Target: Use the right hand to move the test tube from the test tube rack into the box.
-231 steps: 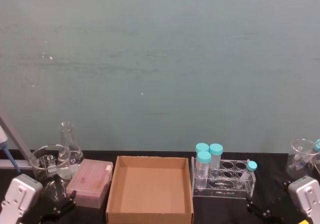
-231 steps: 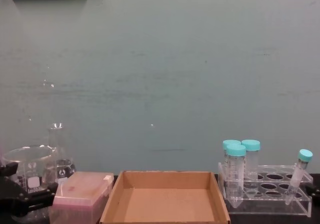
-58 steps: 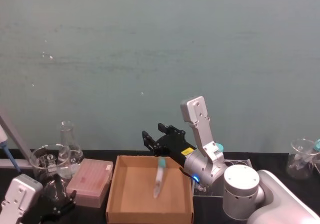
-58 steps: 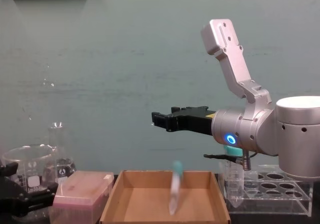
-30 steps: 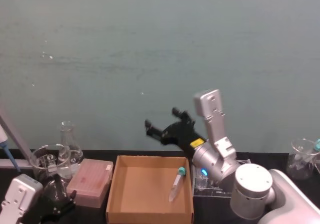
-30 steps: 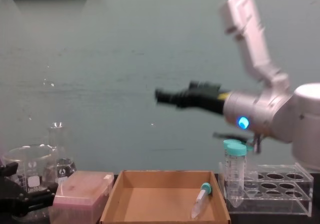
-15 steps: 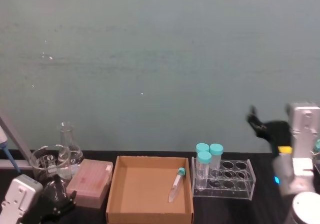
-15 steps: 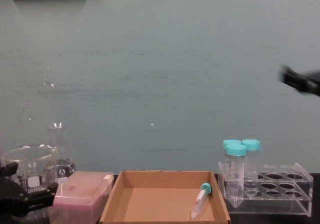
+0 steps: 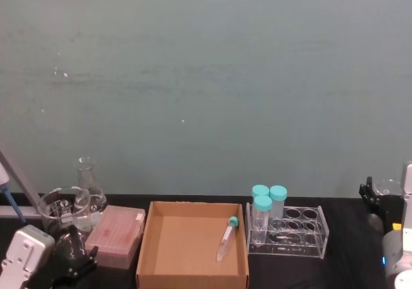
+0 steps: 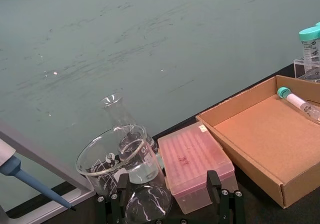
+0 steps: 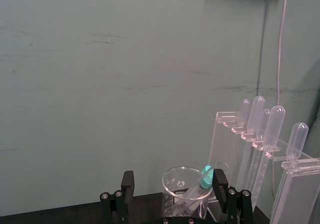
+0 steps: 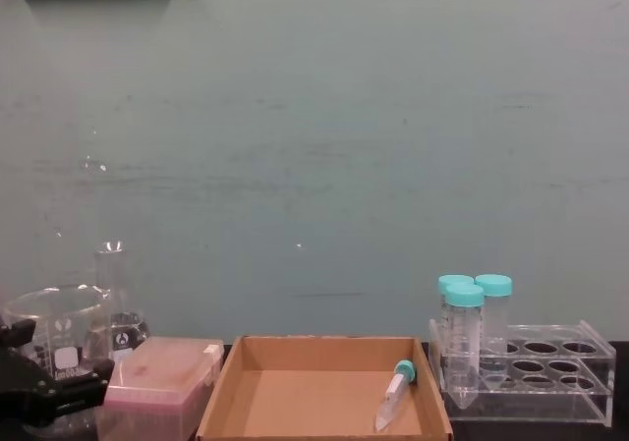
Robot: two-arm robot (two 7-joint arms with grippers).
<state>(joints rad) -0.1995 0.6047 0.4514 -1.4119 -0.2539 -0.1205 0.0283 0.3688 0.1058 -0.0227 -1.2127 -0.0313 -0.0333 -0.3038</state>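
1. Head view: the tube lies tilted inside the box, near its right wall, cap toward the back. The rack stands just right of the box with three fat tubes at its left end. The right gripper sits at the far right edge, well apart from the box; I cannot tell its finger state from here. The left gripper is parked at the lower left.

2. Left wrist view: the left gripper stands open with nothing held, close in front of a beaker, a flask and a pink box. The cardboard box lies farther off, the tube resting on its floor.

3. Right wrist view: the right gripper is spread wide and empty, facing a beaker that holds another capped tube, beside a rack of upturned test tubes.

4. Chest view: the tube leans low in the box, tip forward. The rack is just beside.

5. Judgement: the tube looks light, stiff and smooth, apt to roll; the best hold would be just under the cap. The box wall and the fat tubes crowd it on the right.
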